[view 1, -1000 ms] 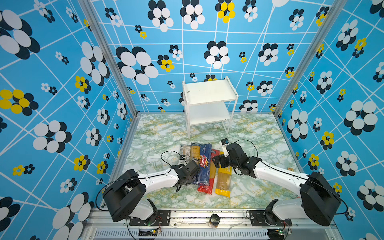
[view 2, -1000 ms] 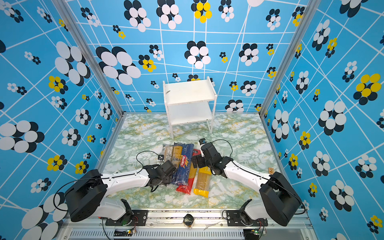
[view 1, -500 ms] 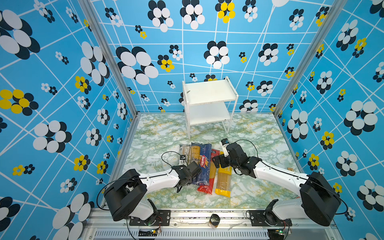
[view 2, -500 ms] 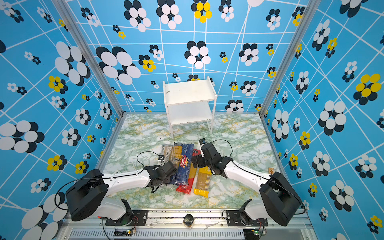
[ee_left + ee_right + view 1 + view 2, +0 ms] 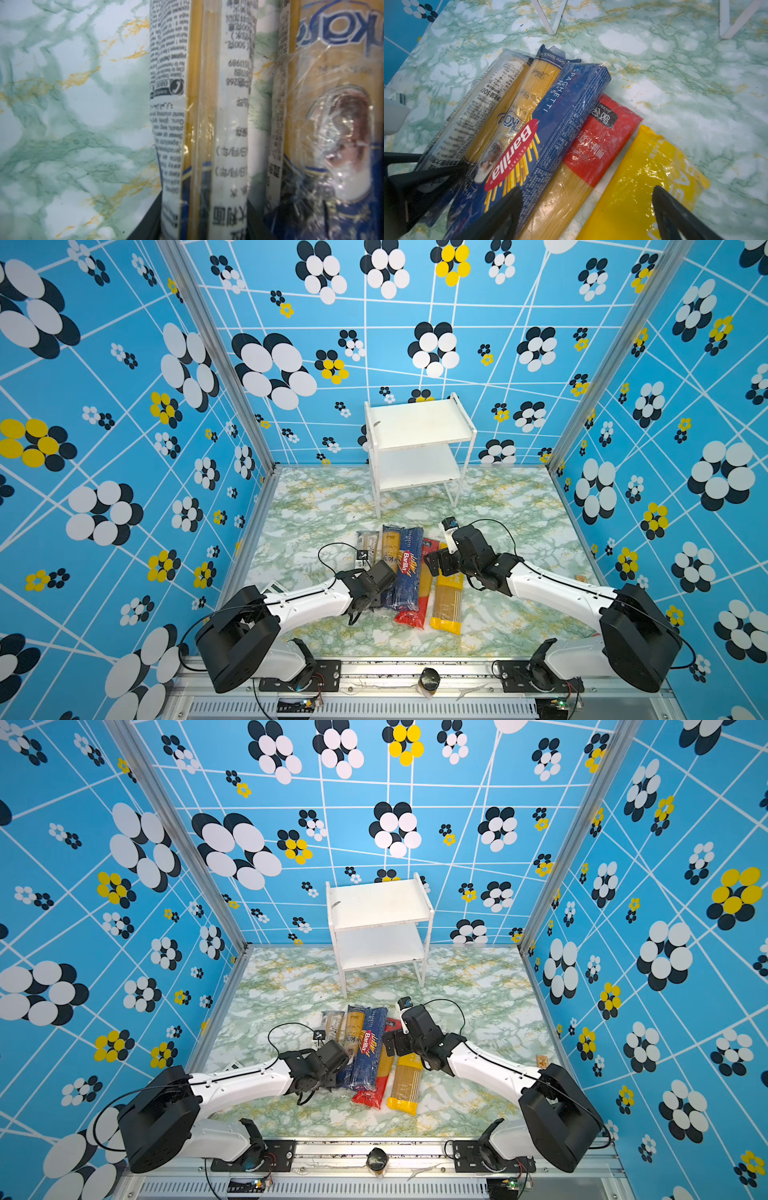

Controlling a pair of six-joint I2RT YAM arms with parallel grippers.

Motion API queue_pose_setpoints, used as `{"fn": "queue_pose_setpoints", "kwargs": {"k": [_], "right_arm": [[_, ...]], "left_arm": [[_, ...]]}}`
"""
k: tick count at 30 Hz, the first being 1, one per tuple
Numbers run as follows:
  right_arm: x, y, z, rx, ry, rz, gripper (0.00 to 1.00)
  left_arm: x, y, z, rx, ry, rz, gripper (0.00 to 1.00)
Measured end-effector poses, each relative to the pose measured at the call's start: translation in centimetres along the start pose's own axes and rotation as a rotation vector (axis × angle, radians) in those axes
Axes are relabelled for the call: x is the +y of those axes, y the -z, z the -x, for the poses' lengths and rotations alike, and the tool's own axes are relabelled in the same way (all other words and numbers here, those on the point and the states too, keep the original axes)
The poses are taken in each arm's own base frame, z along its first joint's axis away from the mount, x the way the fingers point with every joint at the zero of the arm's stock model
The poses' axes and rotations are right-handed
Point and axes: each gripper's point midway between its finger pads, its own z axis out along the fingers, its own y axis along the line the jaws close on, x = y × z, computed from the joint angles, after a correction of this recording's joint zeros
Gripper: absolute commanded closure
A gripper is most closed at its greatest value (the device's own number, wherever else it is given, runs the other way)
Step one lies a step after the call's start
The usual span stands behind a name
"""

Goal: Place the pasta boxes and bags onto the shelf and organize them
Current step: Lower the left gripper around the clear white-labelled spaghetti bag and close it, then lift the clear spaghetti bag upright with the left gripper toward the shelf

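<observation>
1. White two-tier shelf (image 5: 419, 428): stands at the far edge of the green-marbled surface (image 5: 316, 510). Both boards are bare, and it is well apart from the packs.
2. Spaghetti packs, five, lying side by side near the front of the surface, long axes pointing roughly toward the shelf:
   - white-labelled clear bag (image 5: 199, 93), outermost on the left arm's side;
   - clear bag with dark-blue print (image 5: 332, 83), just beside it;
   - Barilla pack (image 5: 550, 128), lying partly over that bag's edge;
   - red-ended bag (image 5: 604, 133);
   - yellow-ended bag (image 5: 643, 176), outermost on the right arm's side.
3. Left pincer (image 5: 203, 220): low at the near end of the white-labelled clear bag, one dark finger on each side of it. The film narrows between them, so it appears clenched on that bag, though the wrist view is blurred at the contact.
4. Right pincer (image 5: 586, 190): spread wide, grasping nothing, hovering above the red-ended and yellow-ended bags.
5. Step in hand, as judged: the first pick, securing the white-labelled clear bag. Nothing is shelved yet.
6. Next move calls for:
   - a lift that clears the neighbouring bag without dragging it;
   - a level carry, since a long pack gripped near its end will likely droop;
   - laying it along one side of a board, leaving room for the rest.
</observation>
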Motion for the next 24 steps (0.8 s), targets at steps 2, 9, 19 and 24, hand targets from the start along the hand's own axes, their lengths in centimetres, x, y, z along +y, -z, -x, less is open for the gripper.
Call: {"fn": "queue_pose_setpoints", "kwargs": {"k": [2, 9, 19, 24], "right_arm": [[0.0, 0.0, 0.0, 0.000, 0.000, 0.000, 0.01], [0.3, 0.2, 0.9, -0.016, 0.018, 0.004, 0.01], [0.6, 0.8, 2.8, -0.041, 0.053, -0.004, 0.01], [0.4, 0.8, 2.4, -0.024, 0.055, -0.016, 0.01]], "left_arm": [[0.3, 0.6, 0.0, 0.008, 0.003, -0.013, 1.00], [1.3, 2.9, -0.1, 0.027, 0.020, -0.060, 1.00], [2.3, 7.3, 0.3, -0.004, 0.094, -0.202, 1.00], [2.3, 9.5, 1.1, -0.038, 0.134, -0.280, 1.00]]}}
